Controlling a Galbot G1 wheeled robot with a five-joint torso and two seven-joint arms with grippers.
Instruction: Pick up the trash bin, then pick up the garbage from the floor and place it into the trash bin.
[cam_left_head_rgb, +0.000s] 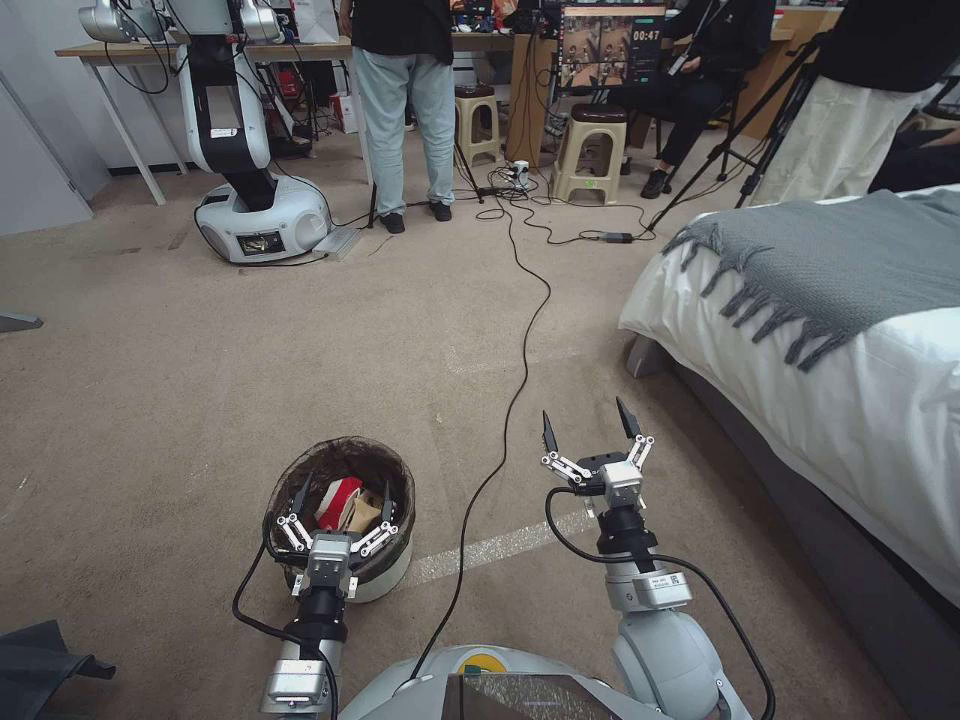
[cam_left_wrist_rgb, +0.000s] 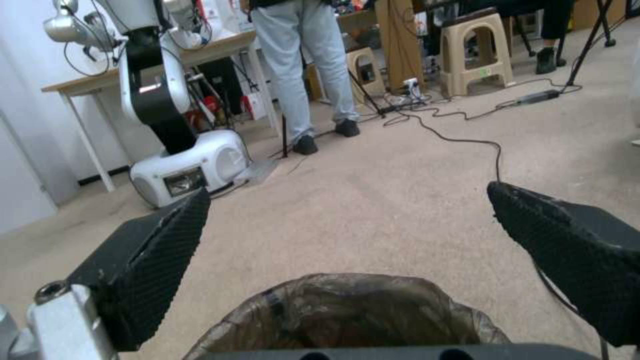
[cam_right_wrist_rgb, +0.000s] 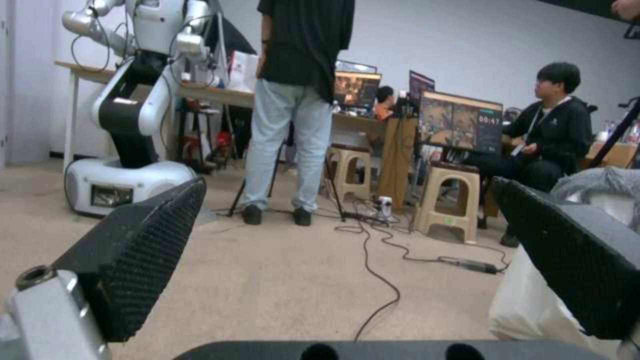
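While the trash bin (cam_left_head_rgb: 345, 520) sits on the carpet directly under the left end effector (cam_left_head_rgb: 338, 520), that end effector hovers with its fingers spread wide above the near rim, holding nothing. Red-and-white garbage (cam_left_head_rgb: 338, 500) and a tan packet lie inside the bin, visible between the spread fingers. The right end effector (cam_left_head_rgb: 590, 432) hangs to the right of the bin, also spread open and empty, with the bed (cam_left_head_rgb: 860, 400) further to its right.

Several things could go wrong from here. The dark liner folded over the rim looks loose, so a closing finger may pinch only bag and let the bin slip or tip, spilling what is inside. The black cable (cam_left_head_rgb: 510, 400) running between the two end effectors could snag either arm or the base.
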